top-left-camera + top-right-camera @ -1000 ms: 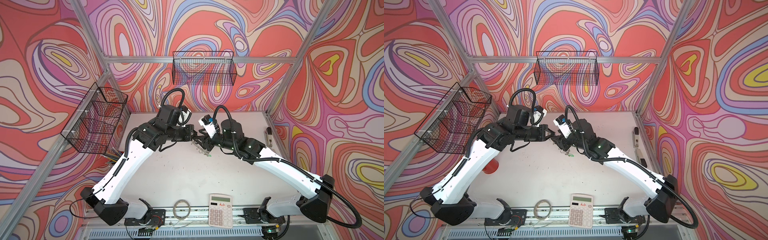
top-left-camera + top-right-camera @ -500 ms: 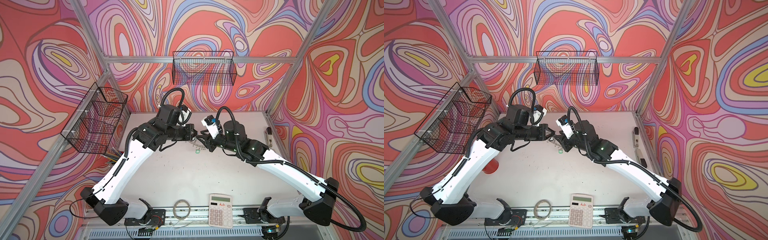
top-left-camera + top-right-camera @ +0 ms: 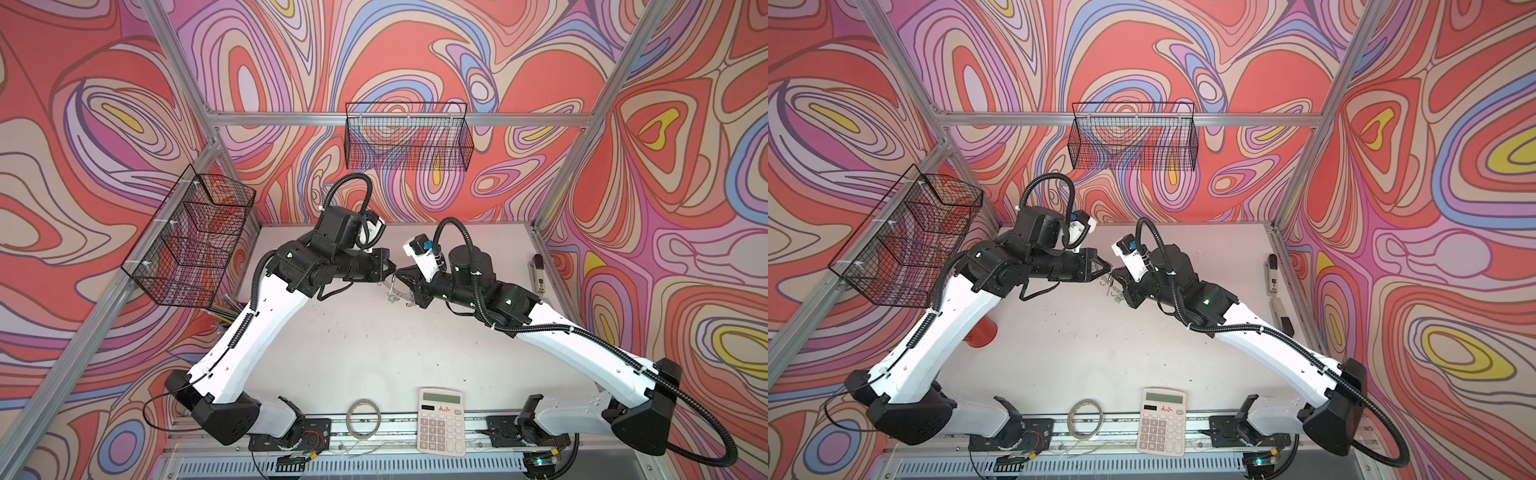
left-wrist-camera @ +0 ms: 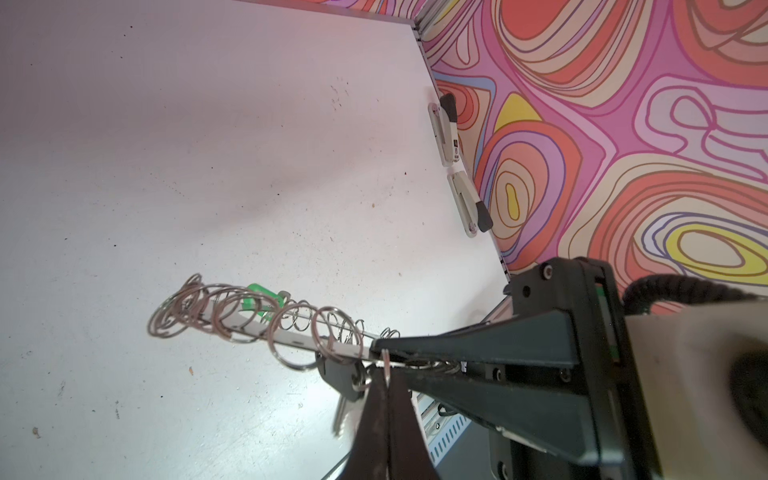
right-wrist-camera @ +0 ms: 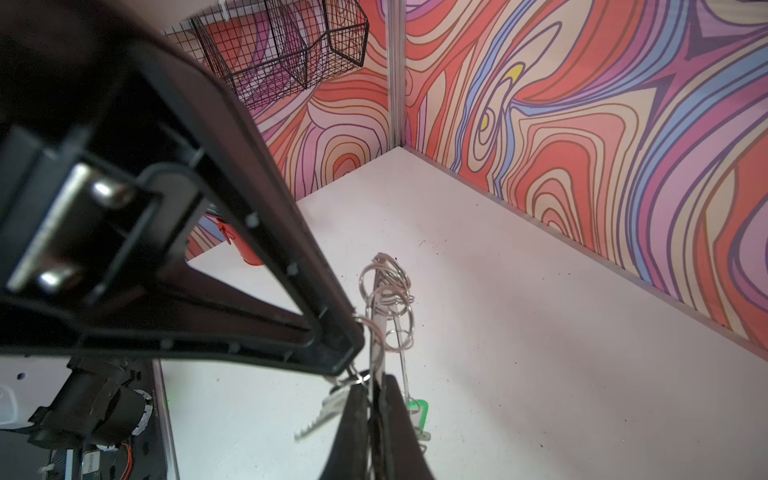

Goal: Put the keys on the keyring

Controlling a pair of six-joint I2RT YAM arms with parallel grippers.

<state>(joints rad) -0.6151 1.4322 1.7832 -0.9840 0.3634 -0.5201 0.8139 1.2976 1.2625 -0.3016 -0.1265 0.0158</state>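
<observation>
Above matte white table (image 4: 166, 124) hangs flat, loop-edged keyring (image 4: 296, 340).

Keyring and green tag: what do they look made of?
The keyring looks like bare metal: a flat silvery plate edged with thin shiny wire loops. The green tag looks like plastic, judging by its bright, even, slightly translucent colour; hard to be sure.

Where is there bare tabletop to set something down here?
Widest: the table between both forearms, beyond the tape roll and calculator. Also the back strip along the wall. Crowded: where the left gripper and right gripper grip the keyring; small tools line the right edge.
</observation>
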